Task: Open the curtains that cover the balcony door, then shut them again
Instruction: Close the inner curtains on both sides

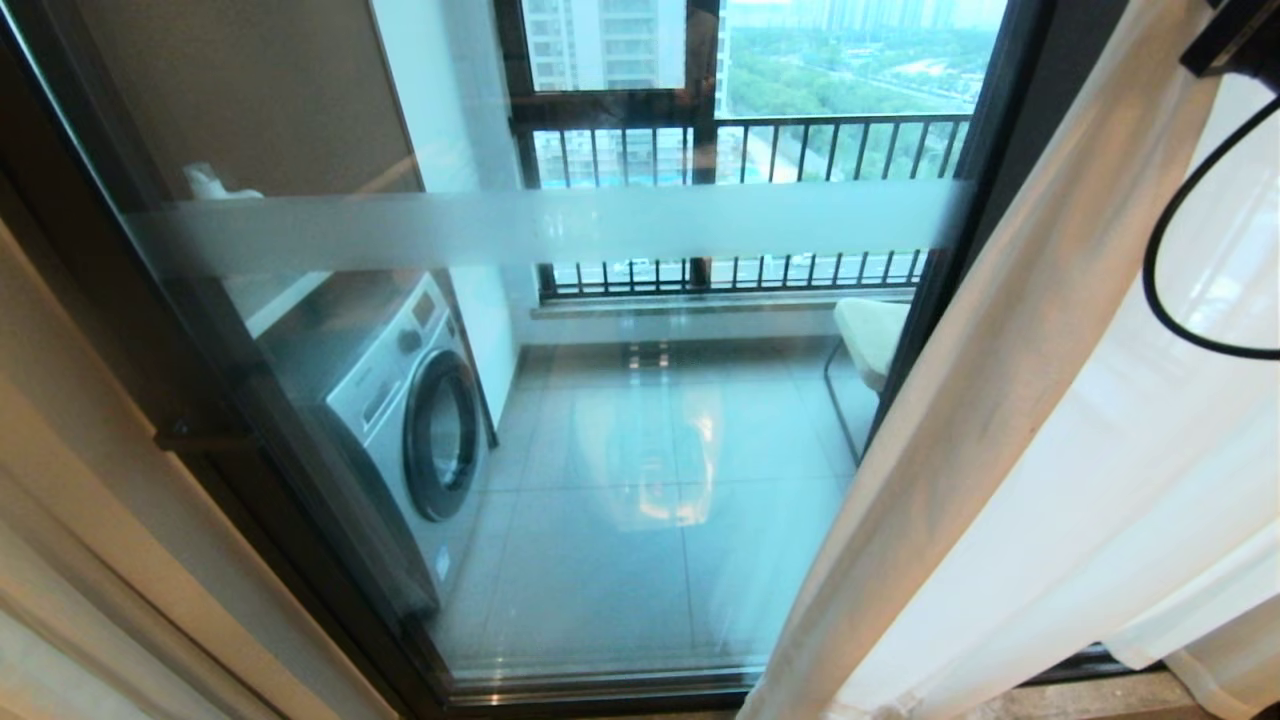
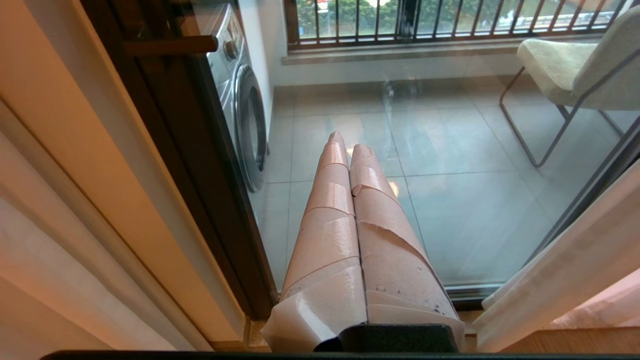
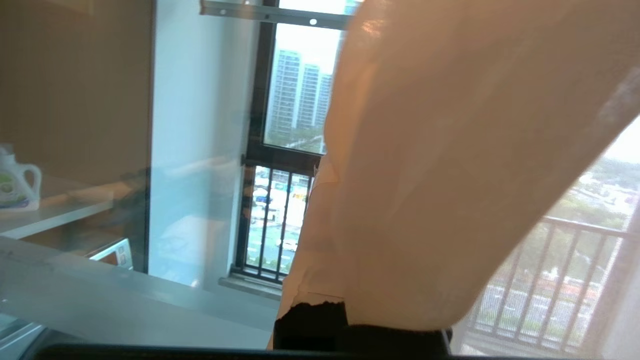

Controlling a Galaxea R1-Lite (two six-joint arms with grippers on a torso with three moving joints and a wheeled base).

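Left hand [image 2: 350, 150] closed and empty, aimed at the floor by the glass; right hand [image 3: 320, 175] closed too, up against the curtains [image 1: 1020, 440], which I see bunched at right, leaving balcony door [image 1: 560, 230] uncovered, washing machine [image 1: 410, 400] and chair [image 1: 870, 335] beyond.

left gripper [image 2: 350, 145] pointing forward and down, taped fingers pressed together, right gripper [image 3: 320, 172] raised, fingers closed
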